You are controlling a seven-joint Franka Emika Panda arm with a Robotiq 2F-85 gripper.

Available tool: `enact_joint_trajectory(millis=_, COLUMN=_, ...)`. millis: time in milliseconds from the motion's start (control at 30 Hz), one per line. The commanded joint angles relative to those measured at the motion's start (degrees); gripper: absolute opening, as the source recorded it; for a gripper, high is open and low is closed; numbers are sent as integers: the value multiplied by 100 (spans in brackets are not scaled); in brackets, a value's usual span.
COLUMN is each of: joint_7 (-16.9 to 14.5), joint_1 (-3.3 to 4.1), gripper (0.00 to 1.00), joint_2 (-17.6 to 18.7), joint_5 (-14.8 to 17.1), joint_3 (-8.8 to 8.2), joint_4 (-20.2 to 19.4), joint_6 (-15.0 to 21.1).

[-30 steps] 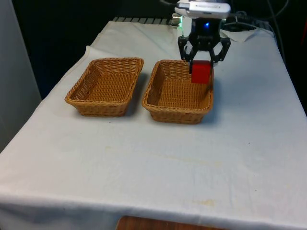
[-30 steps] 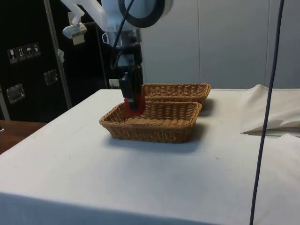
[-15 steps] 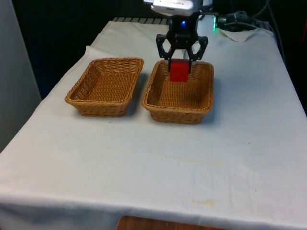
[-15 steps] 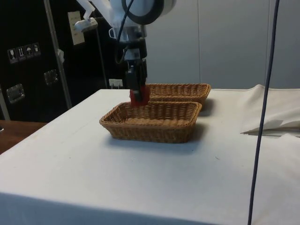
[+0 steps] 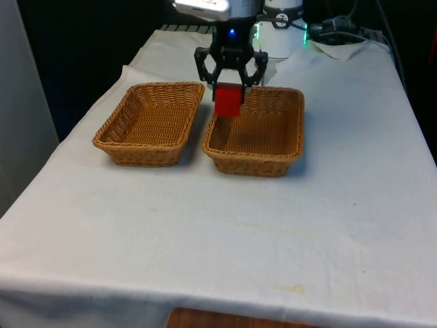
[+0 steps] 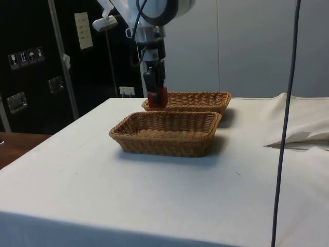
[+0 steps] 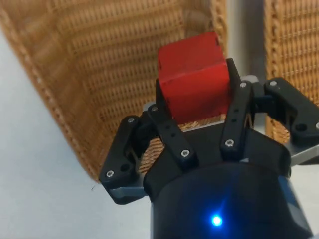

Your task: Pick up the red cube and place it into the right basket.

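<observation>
My gripper (image 5: pixel 229 92) is shut on the red cube (image 5: pixel 228 101) and holds it in the air over the far left corner of the right wicker basket (image 5: pixel 285 146), close to the gap between the baskets. From the side, the cube (image 6: pixel 157 98) hangs above the near basket's (image 6: pixel 169 141) far rim. In the wrist view the cube (image 7: pixel 193 74) sits clamped between the two black fingers (image 7: pixel 167 130), with basket weave beneath it.
The left wicker basket (image 5: pixel 145 147) stands beside the right one with a narrow strip of white cloth between them. Crumpled white cloth (image 6: pixel 298 121) and cables lie at the table's far end. A dark cable (image 6: pixel 285 123) hangs down in the side view.
The gripper has carried the red cube towards the front view's left, from the right basket's far right corner across to its far left corner, and risen slightly.
</observation>
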Motion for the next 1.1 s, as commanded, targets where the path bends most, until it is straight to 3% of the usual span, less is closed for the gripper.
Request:
enact_joint_trajectory(millis=0, joint_7=-103, joint_1=-52, gripper=3, joint_2=17, joint_5=74, joint_3=11, joint_4=29, joint_6=0)
enact_joint_trajectory(millis=167, joint_7=-350, joint_1=-103, gripper=3, joint_2=97, joint_5=149, joint_3=-155, joint_4=97, joint_6=-11)
enact_joint_trajectory(millis=200, joint_7=-246, joint_1=-40, gripper=3, joint_2=80, joint_5=74, joint_3=-172, joint_4=69, joint_6=0)
enact_joint_trajectory(millis=233, joint_7=-390, joint_1=-103, gripper=3, joint_2=115, joint_5=166, joint_3=-183, joint_4=115, joint_6=-11)
enact_joint_trajectory(millis=400, joint_7=-625, joint_1=-143, gripper=3, joint_2=218, joint_5=269, joint_3=-332, joint_4=195, joint_6=-11)
enact_joint_trajectory(millis=433, joint_7=-527, joint_1=-80, gripper=3, joint_2=201, joint_5=201, joint_3=-361, joint_4=172, joint_6=0)
enact_joint_trajectory(millis=467, joint_7=-670, joint_1=-149, gripper=3, joint_2=241, joint_5=298, joint_3=-361, joint_4=212, joint_6=-11)
enact_joint_trajectory(millis=667, joint_7=-1094, joint_1=-195, gripper=3, joint_2=447, joint_5=567, joint_3=-590, joint_4=350, joint_6=-11)
enact_joint_trajectory(millis=700, joint_7=-1020, joint_1=-126, gripper=3, joint_2=441, joint_5=510, joint_3=-636, joint_4=327, joint_6=0)
enact_joint_trajectory(millis=733, joint_7=-1140, joint_1=-195, gripper=3, joint_2=476, joint_5=602, joint_3=-619, joint_4=367, joint_6=-11)
enact_joint_trajectory(millis=933, joint_7=-1501, joint_1=-252, gripper=3, joint_2=670, joint_5=837, joint_3=-808, joint_4=516, joint_6=-17)
enact_joint_trajectory(millis=967, joint_7=-1547, joint_1=-252, gripper=3, joint_2=699, joint_5=871, joint_3=-831, joint_4=539, joint_6=-23)
enact_joint_trajectory(millis=1000, joint_7=-1490, joint_1=-189, gripper=3, joint_2=699, joint_5=819, joint_3=-888, joint_4=516, joint_6=0)
enact_joint_trajectory(millis=1033, joint_7=-1599, joint_1=-269, gripper=3, joint_2=733, joint_5=905, joint_3=-859, joint_4=561, joint_6=-23)
enact_joint_trajectory(millis=1067, joint_7=-1650, joint_1=-275, gripper=3, joint_2=762, joint_5=940, joint_3=-888, joint_4=584, joint_6=-23)
